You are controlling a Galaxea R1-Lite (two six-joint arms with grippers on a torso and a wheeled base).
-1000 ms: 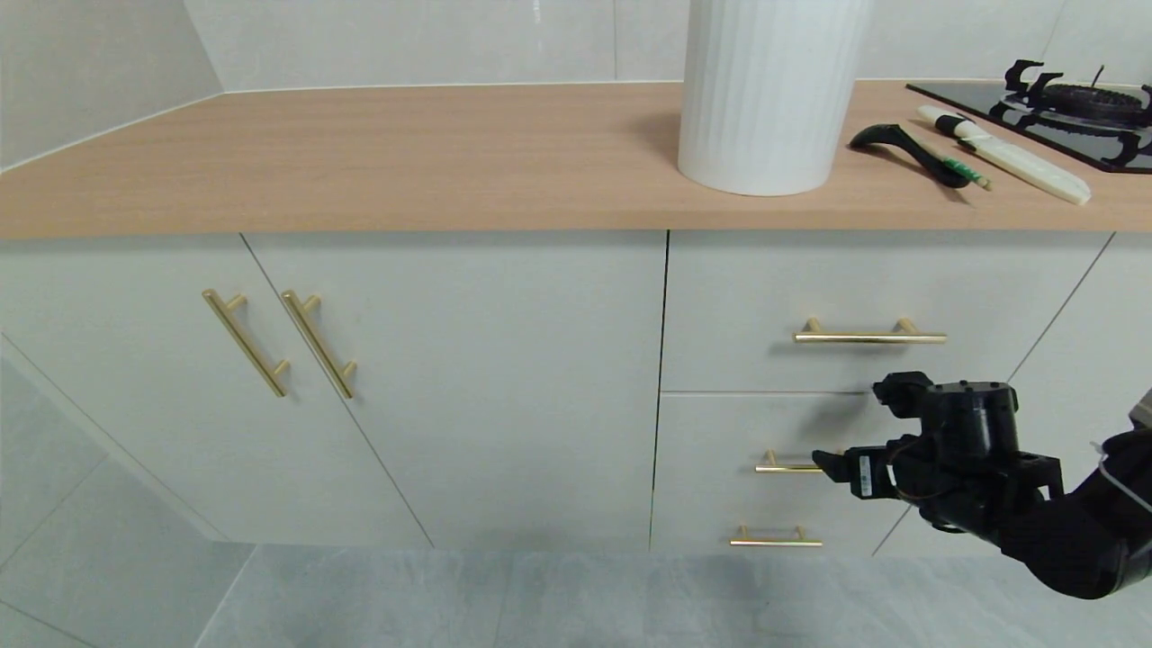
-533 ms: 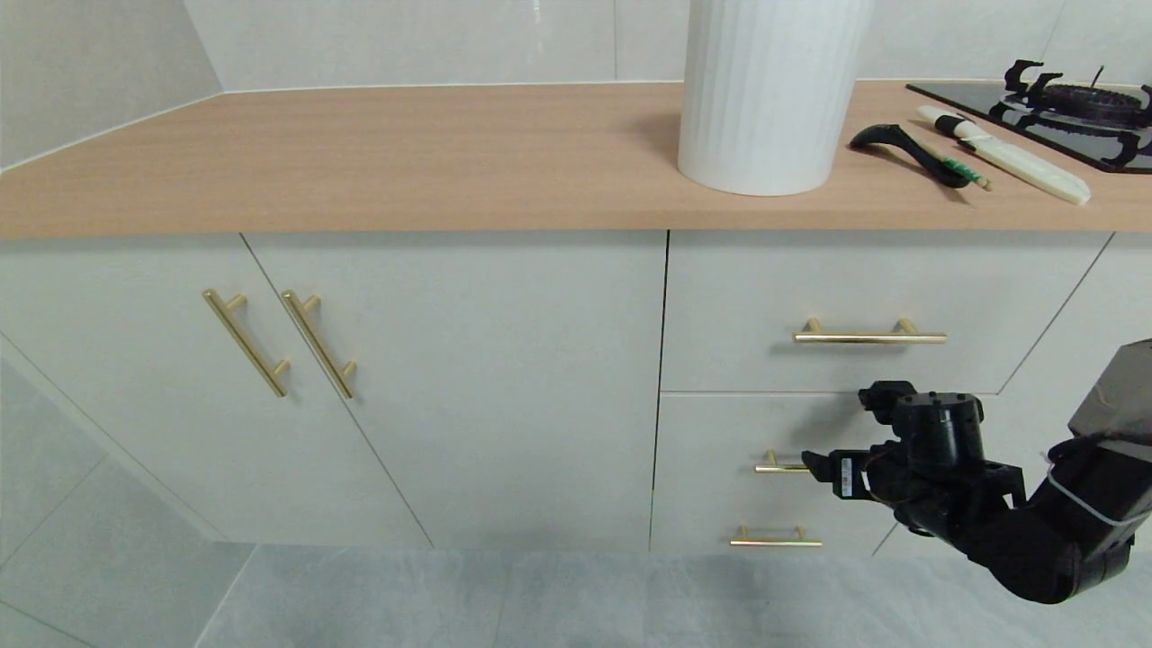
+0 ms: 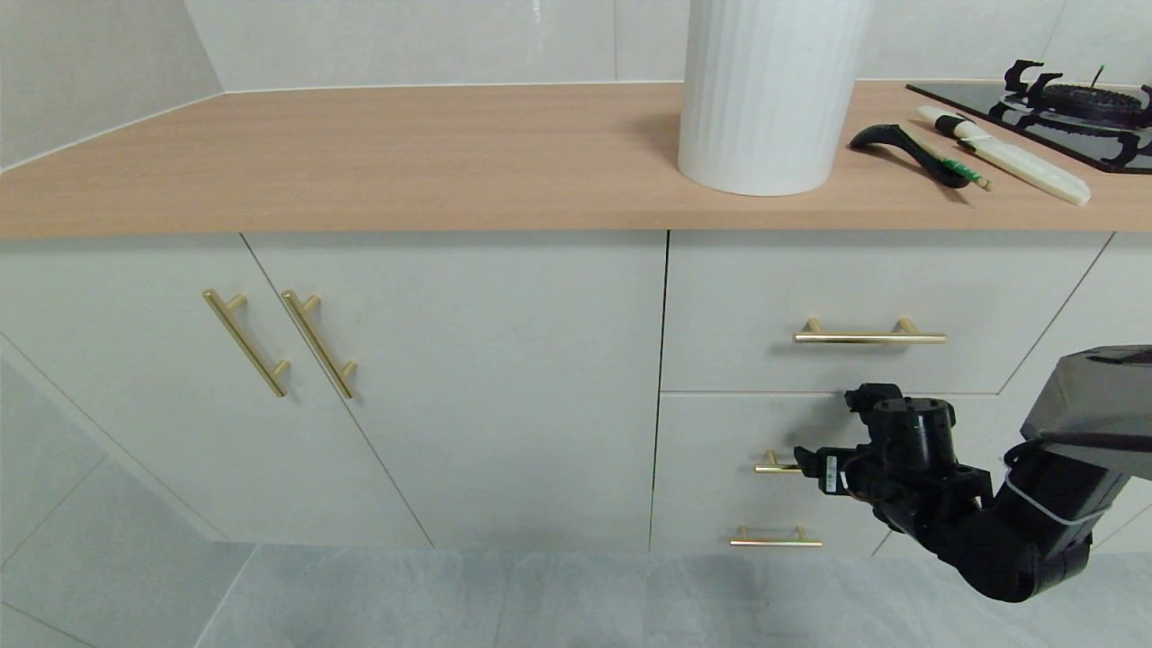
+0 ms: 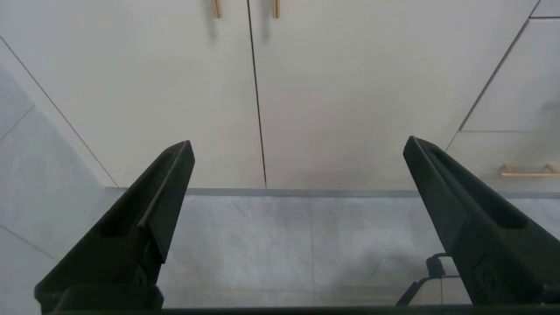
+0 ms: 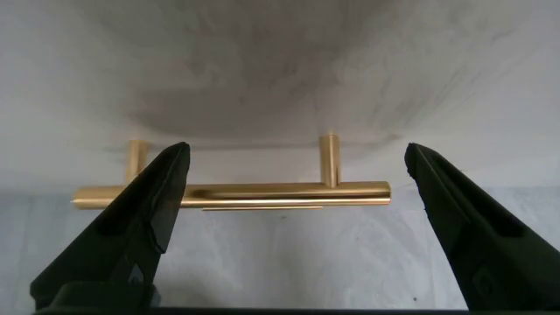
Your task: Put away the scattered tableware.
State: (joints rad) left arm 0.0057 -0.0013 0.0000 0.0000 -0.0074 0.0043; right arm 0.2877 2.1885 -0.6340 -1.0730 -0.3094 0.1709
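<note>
**Right claw wide at the drawer handle**

The black spoon [image 3: 909, 151], a green-ended stick [image 3: 965, 169] and the white knife [image 3: 1008, 155] lie on the desk [image 3: 405, 153], just right of the white canister [image 3: 765, 99]. Below the canister, the right claw [image 5: 296, 162] gapes wide, close before the middle drawer handle [image 5: 232, 194]. The left claw [image 4: 297, 149], also spread wide, faces the cabinet doors [image 4: 350, 79] down left of the canister.

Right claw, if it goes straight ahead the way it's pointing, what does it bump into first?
Probably the gold handle of the middle drawer. The right claw is open and aimed straight at it, with the drawer's front just behind.
</note>
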